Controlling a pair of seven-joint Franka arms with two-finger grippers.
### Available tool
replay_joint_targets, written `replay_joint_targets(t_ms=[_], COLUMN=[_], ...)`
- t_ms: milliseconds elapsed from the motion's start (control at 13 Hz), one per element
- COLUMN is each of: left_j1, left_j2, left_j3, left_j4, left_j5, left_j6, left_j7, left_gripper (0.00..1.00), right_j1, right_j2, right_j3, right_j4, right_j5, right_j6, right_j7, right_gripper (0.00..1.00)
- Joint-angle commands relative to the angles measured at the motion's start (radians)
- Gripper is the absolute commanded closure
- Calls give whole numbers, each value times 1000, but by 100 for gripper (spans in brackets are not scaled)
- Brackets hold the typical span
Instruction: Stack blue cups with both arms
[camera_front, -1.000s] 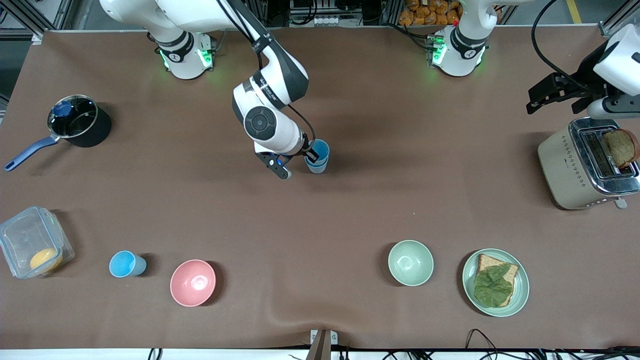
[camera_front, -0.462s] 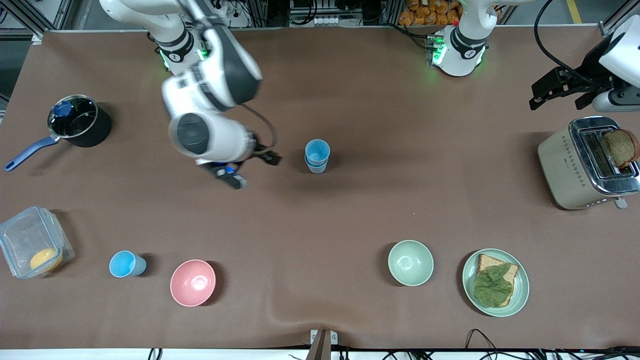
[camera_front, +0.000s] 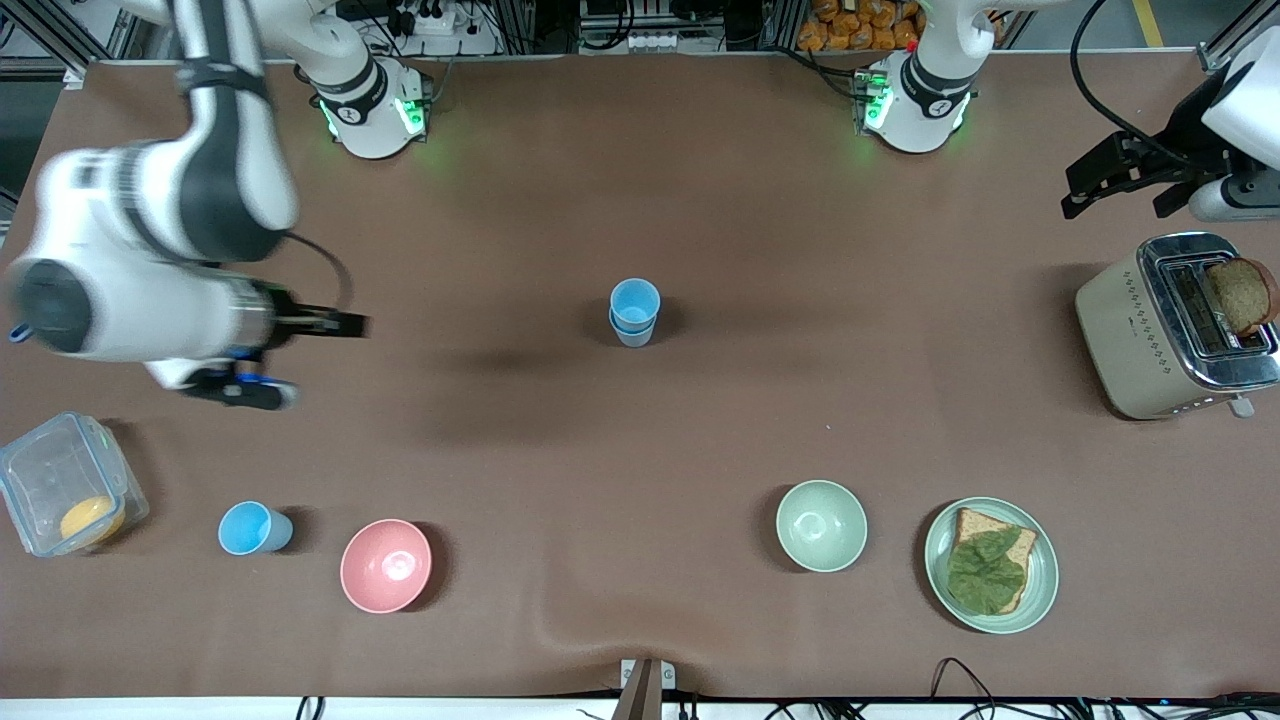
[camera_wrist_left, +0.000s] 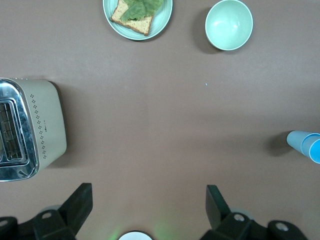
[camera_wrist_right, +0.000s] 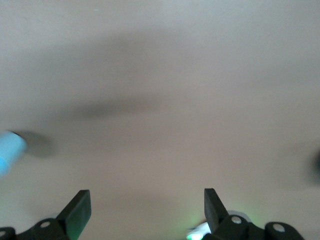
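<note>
stacked cups (camera_front: 634, 311) mid-table | right end effector (camera_front: 290, 355) blurred, open, empty | left end effector (camera_front: 1115, 180) open

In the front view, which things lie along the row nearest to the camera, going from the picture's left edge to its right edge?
Clear container → single blue cup → pink bowl → green bowl → plate with bread.

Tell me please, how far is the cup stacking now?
Done: two blue cups sit nested mid-table. In hand: nothing; the right gripper is open over bare table at its own end, and the left gripper waits open above the toaster. Left: one single blue cup beside the pink bowl.
</note>
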Motion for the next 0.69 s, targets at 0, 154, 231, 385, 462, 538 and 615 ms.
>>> replay_joint_targets(t_ms=[0, 154, 231, 385, 462, 538, 615], left_j1=[-8, -8, -8, -10, -10, -8, -6], left_j2=[-21, -16, -18, -18, -16, -16, -13], left_j3=[5, 3, 2, -4, -4, -6, -4], left_j4=[-8, -8, -8, -8, -8, -8, -6], left_j5=[26, 31, 37, 40, 40, 40, 40], left_j6=[-5, -5, -5, -5, -5, -5, -5], left_j7=[17, 16, 16, 14, 11, 12, 14], left_gripper=[0, 0, 0, 0, 0, 0, 0], right_j1=[7, -14, -23, -74, -159, -256, -328], right_j2=[-136, -173, -184, -186, -187, -192, -209], right_j3=[-28, -28, -22, 26, 120, 229, 321], right_j4=[-11, -8, -8, -5, 12, 27, 29], right_j5=[-104, -127, -136, -141, -144, -153, -181], right_j6=[-39, -70, -73, -67, -67, -69, -62], right_j7=[-121, -123, -120, -108, -102, -74, -45], right_gripper=[0, 0, 0, 0, 0, 0, 0])
